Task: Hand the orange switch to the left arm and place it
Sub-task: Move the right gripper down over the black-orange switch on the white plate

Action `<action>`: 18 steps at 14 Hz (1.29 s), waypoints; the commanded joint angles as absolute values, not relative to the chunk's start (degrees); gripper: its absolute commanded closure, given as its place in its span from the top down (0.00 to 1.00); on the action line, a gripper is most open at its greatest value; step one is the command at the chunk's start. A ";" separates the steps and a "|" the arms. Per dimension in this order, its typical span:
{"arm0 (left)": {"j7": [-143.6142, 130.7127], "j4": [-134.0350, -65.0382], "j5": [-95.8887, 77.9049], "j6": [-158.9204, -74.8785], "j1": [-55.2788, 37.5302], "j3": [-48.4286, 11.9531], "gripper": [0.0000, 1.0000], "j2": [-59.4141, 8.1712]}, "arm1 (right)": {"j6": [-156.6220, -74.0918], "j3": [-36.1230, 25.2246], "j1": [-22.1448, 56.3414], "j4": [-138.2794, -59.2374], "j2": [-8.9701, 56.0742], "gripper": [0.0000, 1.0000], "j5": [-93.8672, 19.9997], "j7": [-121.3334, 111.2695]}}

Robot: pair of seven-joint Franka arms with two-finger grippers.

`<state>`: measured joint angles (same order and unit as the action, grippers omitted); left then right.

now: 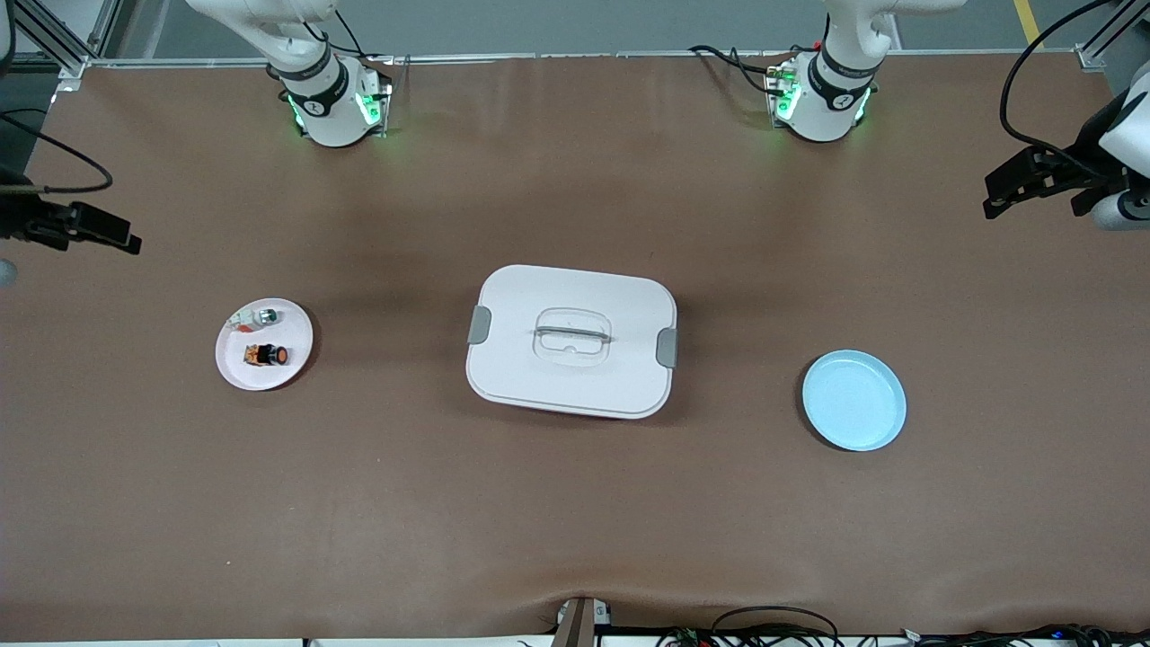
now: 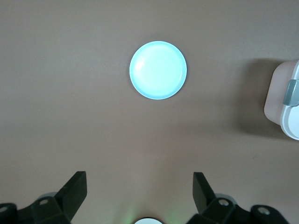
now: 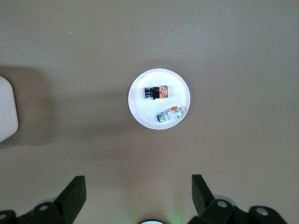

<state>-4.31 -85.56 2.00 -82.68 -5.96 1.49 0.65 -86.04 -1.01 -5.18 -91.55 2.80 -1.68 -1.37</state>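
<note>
The orange switch (image 1: 266, 356) lies on its side on a small pink plate (image 1: 235, 367) toward the right arm's end of the table. It also shows in the right wrist view (image 3: 156, 92). The white box (image 1: 571, 377) with grey clasps stands mid-table. My right gripper (image 1: 117, 235) is open and empty, high over the table's edge at the right arm's end; its wrist view (image 3: 138, 186) looks down on the pink plate (image 3: 136, 109). My left gripper (image 1: 995, 203) is open and empty, high over the left arm's end. In its wrist view (image 2: 139, 186) it is also open.
A small silver-and-white part (image 1: 267, 315) shares the pink plate and shows in the right wrist view (image 3: 171, 114). An empty light blue plate (image 1: 853, 400) lies toward the left arm's end and shows in the left wrist view (image 2: 158, 70). Box corners show in both wrist views (image 2: 285, 107) (image 3: 7, 109).
</note>
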 commanded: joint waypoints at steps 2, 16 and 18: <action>-3.25 -84.99 1.23 -82.35 -5.63 1.49 1.00 0.79 | -84.64 -0.70 -6.24 -88.42 7.38 1.00 -1.41 -1.23; -3.34 -85.25 1.32 -82.09 -5.89 1.49 1.00 0.35 | -107.19 -0.62 -8.44 -108.78 8.70 1.00 -9.31 -8.86; -3.34 -85.25 1.32 -82.09 -5.98 1.58 1.00 0.35 | -110.21 -0.62 -8.26 -109.69 10.97 1.00 -9.32 -9.23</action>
